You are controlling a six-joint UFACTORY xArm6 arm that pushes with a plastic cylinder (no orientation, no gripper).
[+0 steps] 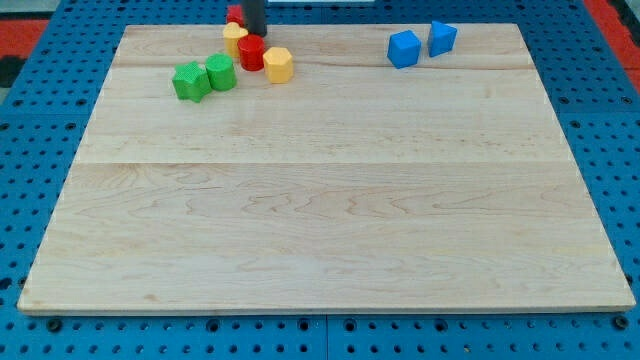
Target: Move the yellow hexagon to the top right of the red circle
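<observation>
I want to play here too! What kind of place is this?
Probably a robot test bench, not a playroom. A pale wooden board lies on a blue pegboard table full of holes, small plastic blocks like the red cylinder block sit on it, and a dark rod hangs over them.

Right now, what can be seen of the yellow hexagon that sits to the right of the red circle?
The yellow hexagon is a small, chunky six-sided block of matte yellow, plastic-looking, lying flat with one hexagonal face up. It sits near the top of the wooden board, left of centre, directly to the view's right of the red circle, pressed against it or nearly so. My tip stands above and left of it, behind the red circle, not touching the hexagon.
</observation>
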